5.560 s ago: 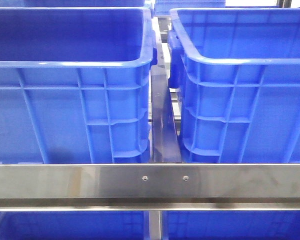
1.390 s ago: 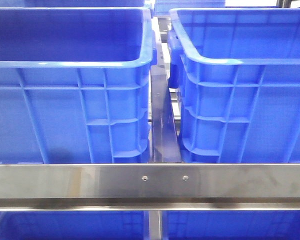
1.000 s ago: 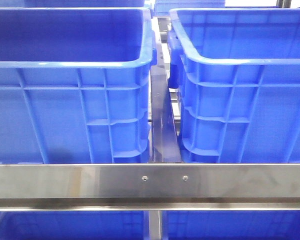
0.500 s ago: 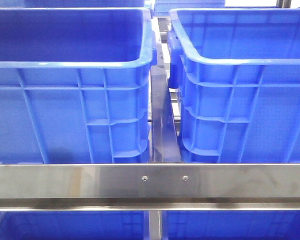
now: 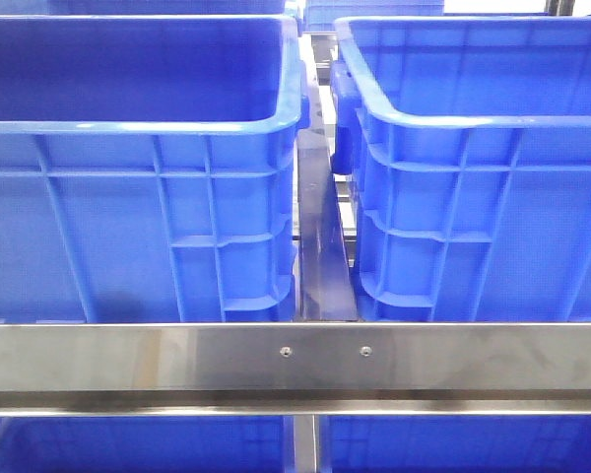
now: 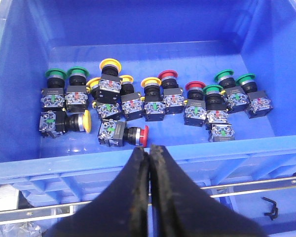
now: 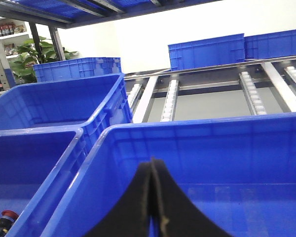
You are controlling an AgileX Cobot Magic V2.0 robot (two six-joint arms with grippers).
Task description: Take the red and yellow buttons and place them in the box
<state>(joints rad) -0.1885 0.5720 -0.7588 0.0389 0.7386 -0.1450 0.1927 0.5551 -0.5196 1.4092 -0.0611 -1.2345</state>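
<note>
Now the left gripper is pinched closed, holding nothing, over the box of red and yellow buttons. Also closed and holding nothing is the right gripper.

From the front, the near wall of each crate hides its contents and both arms

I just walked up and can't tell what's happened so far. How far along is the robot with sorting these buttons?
Nothing looks done yet. The left gripper is shut and empty, above the near rim of a crate holding red, yellow and green push buttons. The right gripper is also shut and empty, over another blue crate whose visible inside shows no buttons. All the picking and placing seems left.
</note>
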